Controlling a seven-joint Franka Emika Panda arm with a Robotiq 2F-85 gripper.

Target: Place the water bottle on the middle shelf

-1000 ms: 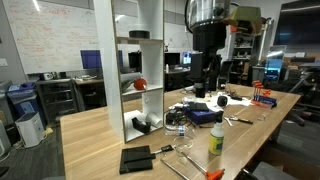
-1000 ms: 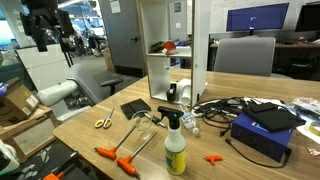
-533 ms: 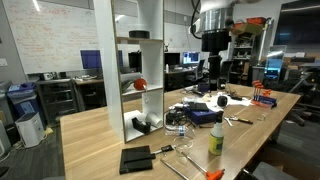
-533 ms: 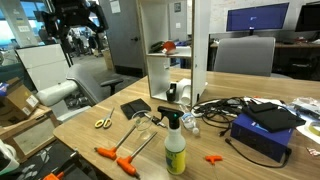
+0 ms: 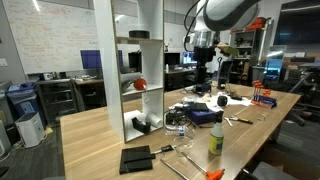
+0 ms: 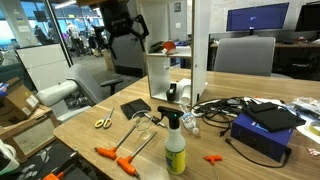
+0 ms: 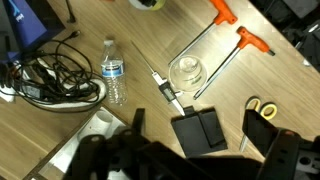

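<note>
The clear water bottle [image 7: 115,72] with a white-and-blue label lies on its side on the wooden table, next to a tangle of cables [image 7: 50,82]. My gripper [image 7: 200,128] is open and empty, high above the table, over a black wallet-like case [image 7: 198,130] and apart from the bottle. In both exterior views the arm hangs in the air beside the tall white shelving unit, the gripper [image 5: 204,68] [image 6: 120,30] holding nothing. The middle shelf [image 5: 148,91] [image 6: 180,53] carries a small red object [image 5: 140,84].
On the table are a spray bottle [image 5: 215,140] [image 6: 175,150], orange-handled tools [image 7: 250,42], yellow scissors [image 7: 263,106], a clear round glass [image 7: 187,72] and a blue box [image 6: 262,125]. A black item [image 5: 143,124] sits on the unit's base board. Office chairs and desks stand behind.
The arm has swung sideways through the air toward the shelving unit, staying high above the table. The gripper stays empty. The bottle and other table items have not moved.
</note>
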